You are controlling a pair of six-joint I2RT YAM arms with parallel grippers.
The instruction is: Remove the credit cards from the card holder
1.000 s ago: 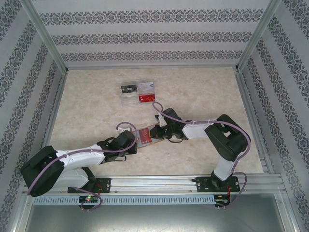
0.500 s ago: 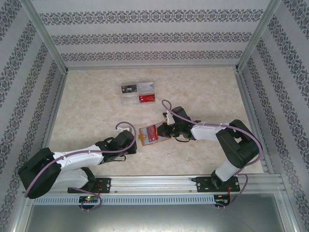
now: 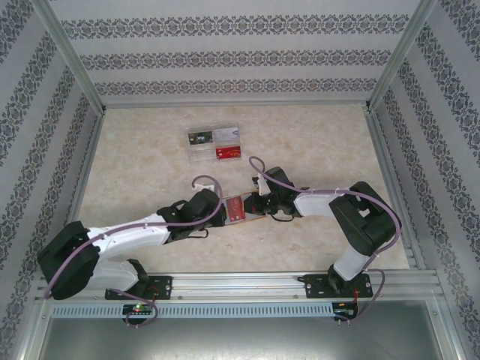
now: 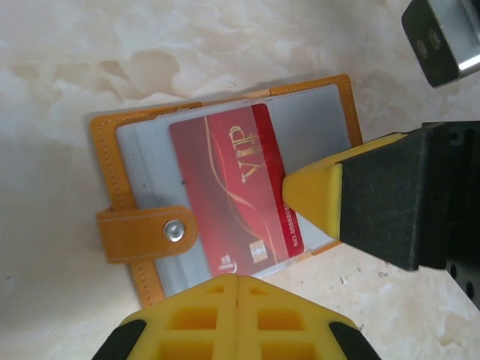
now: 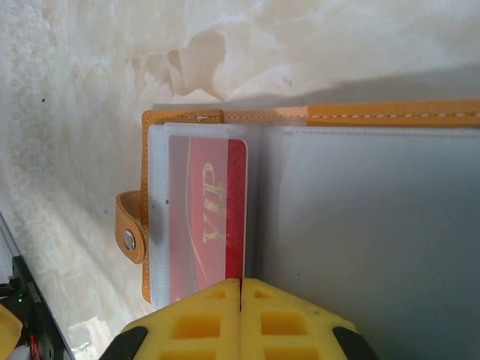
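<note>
- The card holder (image 3: 238, 208) lies open on the table (image 3: 135, 157), between both grippers.
- A red VIP card (image 4: 225, 195) sits straight in the card holder's clear sleeve.
- The left gripper (image 4: 237, 283), fingers pressed together, hovers at the card holder's edge.
- The right gripper (image 5: 241, 289), fingers pressed together, is over the card holder's open page.

The left gripper (image 3: 222, 207) and right gripper (image 3: 252, 204) flank the open card holder (image 3: 235, 208) mid-table, blocking both sides; laid-out cards (image 3: 215, 144) occupy the far centre, with bare tabletop (image 3: 135, 157) far left and far right.
</note>
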